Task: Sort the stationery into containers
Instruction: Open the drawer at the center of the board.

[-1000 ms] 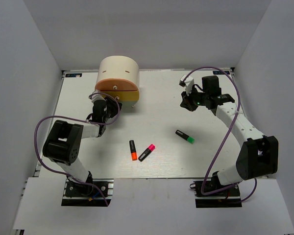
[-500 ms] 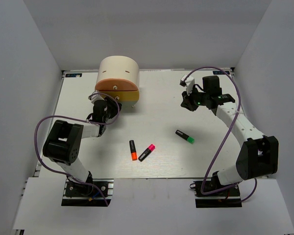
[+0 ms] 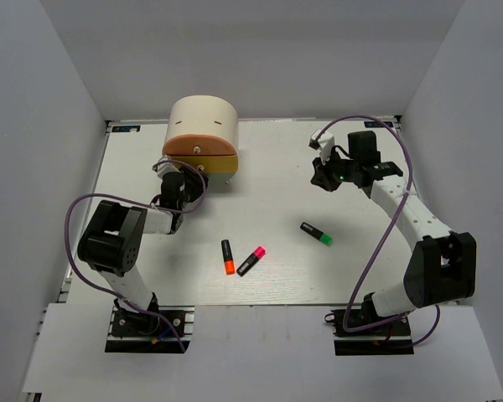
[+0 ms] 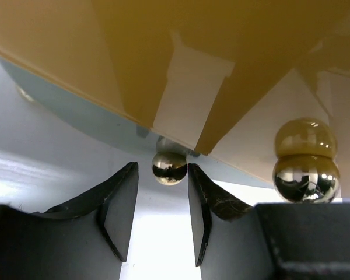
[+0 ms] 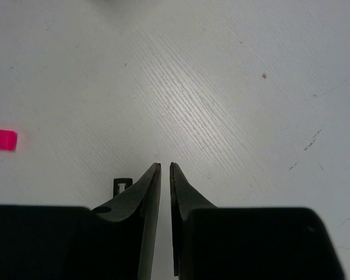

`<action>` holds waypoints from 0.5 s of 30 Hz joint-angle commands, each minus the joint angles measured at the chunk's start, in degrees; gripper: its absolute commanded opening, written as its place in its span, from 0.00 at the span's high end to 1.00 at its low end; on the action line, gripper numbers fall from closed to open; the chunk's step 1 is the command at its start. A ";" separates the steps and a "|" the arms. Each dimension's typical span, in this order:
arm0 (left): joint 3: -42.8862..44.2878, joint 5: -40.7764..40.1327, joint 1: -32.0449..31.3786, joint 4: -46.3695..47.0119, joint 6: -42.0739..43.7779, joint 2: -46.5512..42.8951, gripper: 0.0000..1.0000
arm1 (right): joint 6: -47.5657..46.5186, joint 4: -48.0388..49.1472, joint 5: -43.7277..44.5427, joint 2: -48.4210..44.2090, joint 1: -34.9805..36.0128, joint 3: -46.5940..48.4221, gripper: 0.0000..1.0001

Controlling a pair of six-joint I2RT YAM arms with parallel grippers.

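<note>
Though half-open around the round knob [image 4: 169, 168], the left gripper [image 4: 161, 175] grips nothing. The right gripper [image 5: 165, 166] is nearly closed, empty.

A white table [image 3: 277, 176] fills the middle of the top view, matt and pale. Grey panels box it in: a side wall [image 3: 33, 126] at 9 o'clock, a back wall [image 3: 251, 50] at 12 o'clock and a second side wall [image 3: 478, 126] at 3 o'clock. A dark strip runs along the table's far edge, with a small label [image 3: 127, 128] on it toward 11 o'clock. At 6 o'clock a white board [image 3: 260, 352] lies below the table's near edge. A bare metal rail [image 3: 66, 285] shows along the edge at 8 o'clock. In the right wrist view the tabletop has a fine ribbed grain, a dark speck [image 5: 264, 75] toward 1 o'clock and short scratches [image 5: 311, 141] at 3 o'clock.
</note>
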 commanded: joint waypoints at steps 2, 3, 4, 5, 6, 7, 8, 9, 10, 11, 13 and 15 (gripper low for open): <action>-0.43 0.79 0.29 6.45 0.13 0.74 0.51 | -0.36 1.06 -1.01 -1.39 -0.16 -0.50 0.82; -0.43 0.80 0.29 6.47 0.13 0.75 0.52 | -0.36 1.14 -1.10 -1.31 -0.42 -0.50 0.82; -0.43 0.80 0.29 6.47 0.13 0.75 0.52 | -0.27 1.14 -1.10 -1.31 -0.25 -0.58 0.82; -0.43 0.80 0.29 6.47 0.13 1.27 0.52 | -0.44 1.06 -1.10 -1.39 -0.33 -0.67 0.82; -0.43 0.80 0.29 6.47 0.13 1.28 0.52 | -0.27 0.97 -1.01 -1.31 -0.16 -0.67 0.82; -0.43 0.80 0.29 6.47 0.13 1.28 0.52 | -0.44 0.97 -1.01 -1.31 -0.16 -0.59 0.82; -0.43 0.80 0.29 6.47 0.13 1.28 0.52 | -0.45 1.06 -1.10 -1.22 -0.33 -0.58 0.82; -0.43 0.27 0.29 6.99 0.13 1.28 0.52 | -0.45 0.97 -1.01 -1.31 -0.51 -0.67 0.82; -0.43 0.27 0.29 7.00 0.13 1.80 0.54 | -0.45 0.97 -1.01 -1.22 -0.34 -0.59 0.82; -0.43 0.27 0.29 7.00 0.13 1.81 0.56 | -0.53 0.97 -1.10 -1.31 -0.16 -0.58 0.82; 0.10 0.27 0.29 7.00 0.13 2.41 0.61 | -0.53 0.97 -1.01 -1.22 -0.42 -0.50 0.82; 0.10 0.80 0.29 7.00 0.13 2.42 0.66 | -0.71 0.97 -1.01 -1.22 -0.51 -0.50 0.82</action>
